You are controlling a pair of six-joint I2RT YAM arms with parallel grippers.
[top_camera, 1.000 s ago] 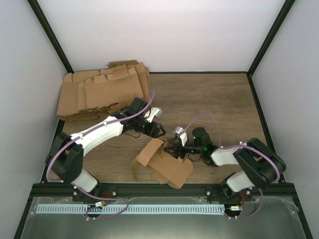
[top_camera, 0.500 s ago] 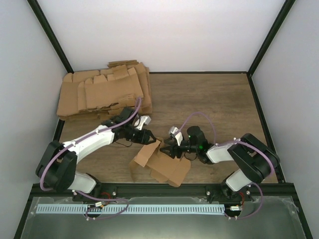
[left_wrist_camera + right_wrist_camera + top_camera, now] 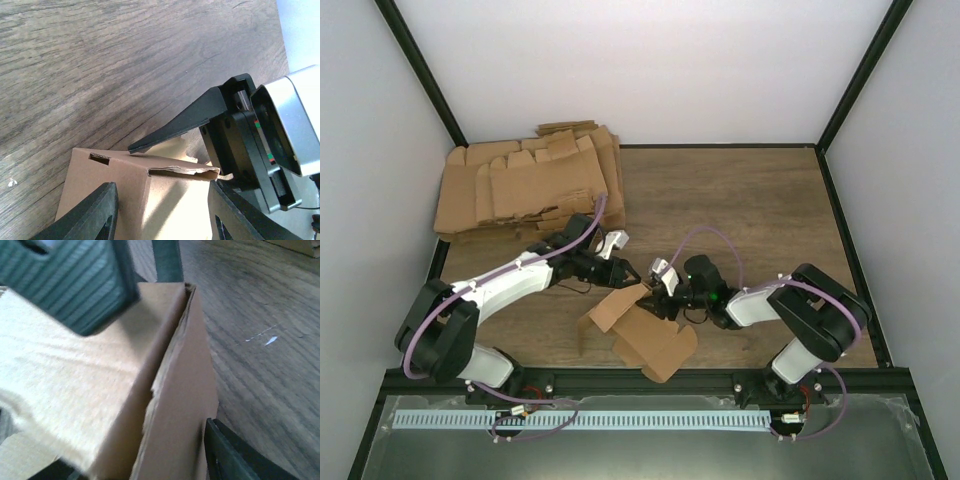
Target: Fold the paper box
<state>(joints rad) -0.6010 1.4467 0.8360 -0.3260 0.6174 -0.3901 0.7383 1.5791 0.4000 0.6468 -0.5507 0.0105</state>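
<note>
The wooden tabletop (image 3: 750,200) carries everything. At its far left corner sits an untidy pile of flat cardboard blanks (image 3: 525,185), well apart from where I am working. Near the front edge, about midway between my two bases, lies the paper box (image 3: 645,330), partly raised into shape: one end stands up as a hollow sleeve, while the rest spreads flat toward the front. Both my arms reach in to its raised far end. My right gripper (image 3: 653,292) is closing on one wall of that sleeve, with one finger inside the opening and the other against the outer face. My left gripper (image 3: 630,273) is released, its fingers (image 3: 95,212) about half open, and the slotted end of the box shows between them, just beside my right gripper.
</note>
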